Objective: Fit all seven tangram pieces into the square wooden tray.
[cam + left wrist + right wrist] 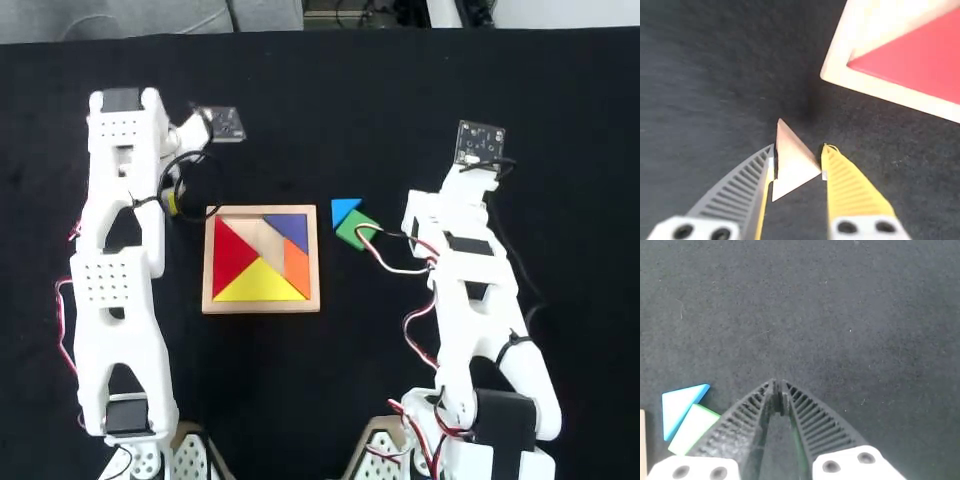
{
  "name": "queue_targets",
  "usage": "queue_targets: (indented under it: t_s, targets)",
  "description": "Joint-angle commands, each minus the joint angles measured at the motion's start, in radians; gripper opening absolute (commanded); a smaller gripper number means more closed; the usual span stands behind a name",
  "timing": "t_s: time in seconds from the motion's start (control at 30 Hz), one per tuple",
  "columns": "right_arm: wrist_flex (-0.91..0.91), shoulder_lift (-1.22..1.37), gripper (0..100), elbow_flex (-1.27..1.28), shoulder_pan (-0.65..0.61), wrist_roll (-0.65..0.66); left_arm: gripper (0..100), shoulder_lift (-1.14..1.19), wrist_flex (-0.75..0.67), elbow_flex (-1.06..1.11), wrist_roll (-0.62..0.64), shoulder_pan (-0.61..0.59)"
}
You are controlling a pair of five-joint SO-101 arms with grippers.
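Left jaws are closed on a pale triangle (792, 162), which is pinched between the grey finger (740, 185) and the yellow finger (847, 190). The held piece is outside the wooden tray (880, 87), just beside one corner; whether it touches the table (700, 75) cannot be told.

Right jaws are shut tight with nothing held, over bare table, near the blue triangle (680, 405) and the green piece (692, 427).

Four pieces are seated in the tray (262, 307): red triangle (232, 255), yellow triangle (262, 283), dark blue piece (290, 228) and orange piece (297, 265). Bare wood is exposed at the top middle of the tray.

The blue triangle (345, 209) and green piece (352, 230) are left on the table right of the tray, touching each other. The green piece is partly covered by an arm's cable.
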Motion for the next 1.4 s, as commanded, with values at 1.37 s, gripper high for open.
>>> queue_targets:
  t_s: [1.37]
  targets:
    - [-0.025,-0.044,1.2,-0.019,0.026,-0.009,4,-0.773,-0.463,1.148,-0.275,0.522]
